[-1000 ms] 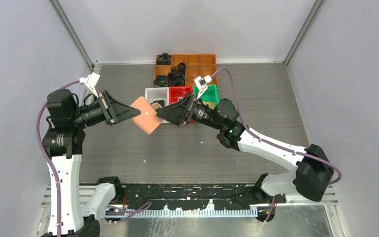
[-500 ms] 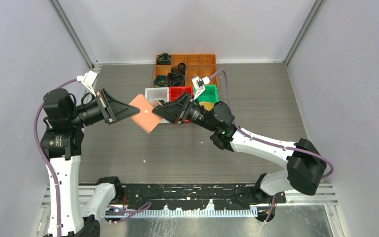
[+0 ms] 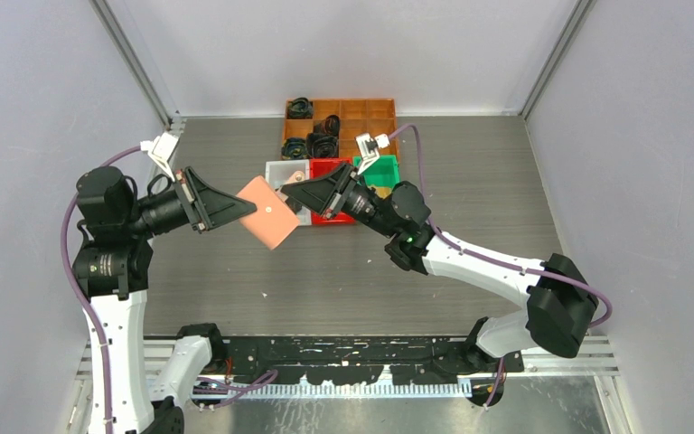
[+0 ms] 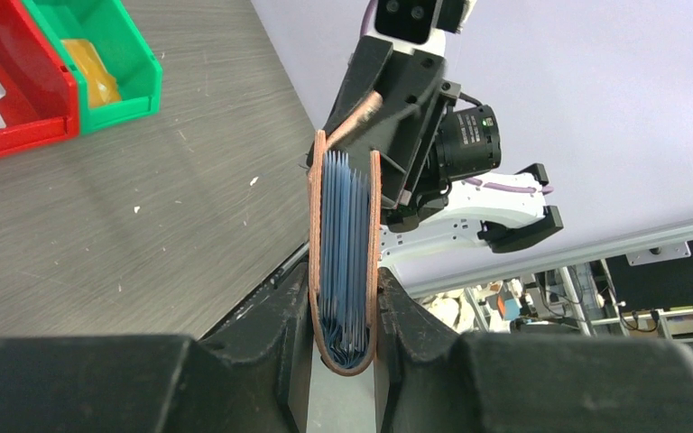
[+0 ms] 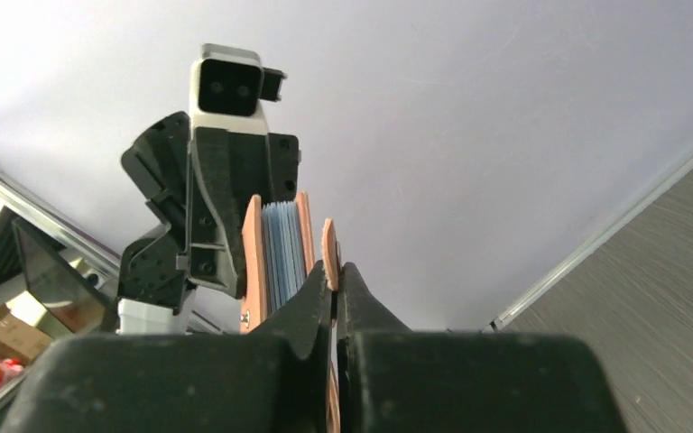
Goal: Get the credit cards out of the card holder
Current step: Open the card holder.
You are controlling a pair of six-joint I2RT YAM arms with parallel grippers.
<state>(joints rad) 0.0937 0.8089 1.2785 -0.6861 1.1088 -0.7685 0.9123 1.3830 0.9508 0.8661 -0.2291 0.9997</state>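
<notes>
My left gripper (image 3: 246,207) is shut on the tan-pink card holder (image 3: 269,213) and holds it in the air over the table. In the left wrist view the card holder (image 4: 317,216) stands on edge between my fingers (image 4: 281,317), its grey-blue pockets facing the camera. My right gripper (image 3: 289,191) is shut on the narrow strap tab (image 5: 328,242), pulled off the holder's side (image 5: 252,262). I see no card sticking out of the pockets. A yellow card-like piece (image 4: 91,63) lies in the green bin (image 4: 135,56).
White bin (image 3: 279,168), red bin (image 3: 329,165) and green bin (image 3: 382,165) stand in a row behind the holder. An orange tray (image 3: 365,111) with black coiled bundles sits at the back. Both arms meet above the table's middle.
My right gripper has moved up and toward the back with the strap tab in it. The left arm and the holder have shifted slightly left.
</notes>
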